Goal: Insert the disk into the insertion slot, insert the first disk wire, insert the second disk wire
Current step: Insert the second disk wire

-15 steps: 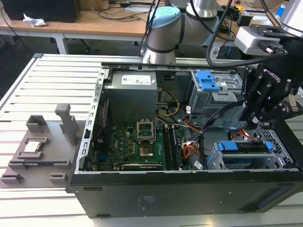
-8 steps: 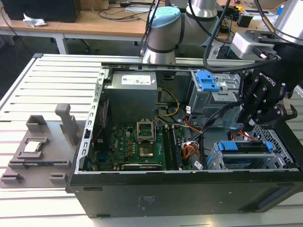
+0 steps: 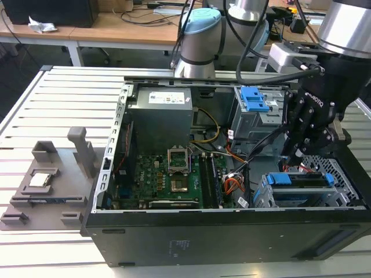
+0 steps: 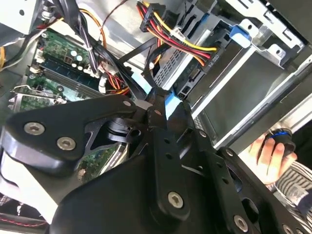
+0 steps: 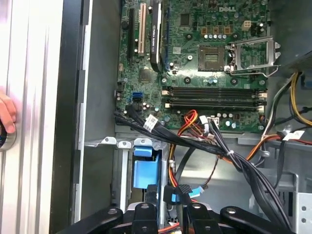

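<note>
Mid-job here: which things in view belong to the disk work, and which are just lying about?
Job: disk, in the insertion slot; end effector; yellow-red wire plug.
Lying about: grey fixture tray; motherboard; power supply; blue-latch cage; a person's hand.

The disk (image 3: 301,179) is framed in bright blue. The insertion slot (image 3: 346,184) is silver-grey and perforated. The motherboard (image 3: 174,174) is coloured green. Wires (image 4: 180,41) are red, yellow and black. A sleeve (image 4: 297,187) is striped grey.

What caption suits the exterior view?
Pincer just above the disk seated in the insertion slot of an open computer case.
</note>
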`<action>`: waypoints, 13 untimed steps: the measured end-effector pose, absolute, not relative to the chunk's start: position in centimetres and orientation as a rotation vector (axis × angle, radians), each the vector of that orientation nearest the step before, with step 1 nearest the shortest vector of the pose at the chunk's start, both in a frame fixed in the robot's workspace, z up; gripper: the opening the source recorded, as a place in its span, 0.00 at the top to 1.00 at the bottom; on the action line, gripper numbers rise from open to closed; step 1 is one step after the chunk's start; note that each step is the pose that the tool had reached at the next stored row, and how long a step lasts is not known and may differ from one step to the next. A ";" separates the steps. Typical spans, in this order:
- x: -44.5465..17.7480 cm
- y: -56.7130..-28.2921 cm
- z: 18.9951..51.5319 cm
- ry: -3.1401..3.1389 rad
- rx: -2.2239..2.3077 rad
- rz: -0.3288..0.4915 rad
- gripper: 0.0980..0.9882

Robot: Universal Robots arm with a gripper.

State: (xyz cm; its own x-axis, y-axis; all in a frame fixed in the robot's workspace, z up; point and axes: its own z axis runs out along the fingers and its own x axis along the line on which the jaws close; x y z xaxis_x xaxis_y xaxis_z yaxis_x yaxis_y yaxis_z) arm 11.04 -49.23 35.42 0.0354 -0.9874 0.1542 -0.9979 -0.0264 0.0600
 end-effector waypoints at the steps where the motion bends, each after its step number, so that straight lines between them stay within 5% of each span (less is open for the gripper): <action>1: 11.0 -49.1 35.3 -2.078 2.143 0.109 0.77; 13: 10.8 -47.9 34.4 -2.032 2.091 0.199 0.77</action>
State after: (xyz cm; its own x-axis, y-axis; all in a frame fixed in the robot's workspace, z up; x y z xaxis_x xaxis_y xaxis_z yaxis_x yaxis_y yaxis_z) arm 10.84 -47.87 34.38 0.0356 -0.9682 0.2476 -0.9978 -0.0208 0.0622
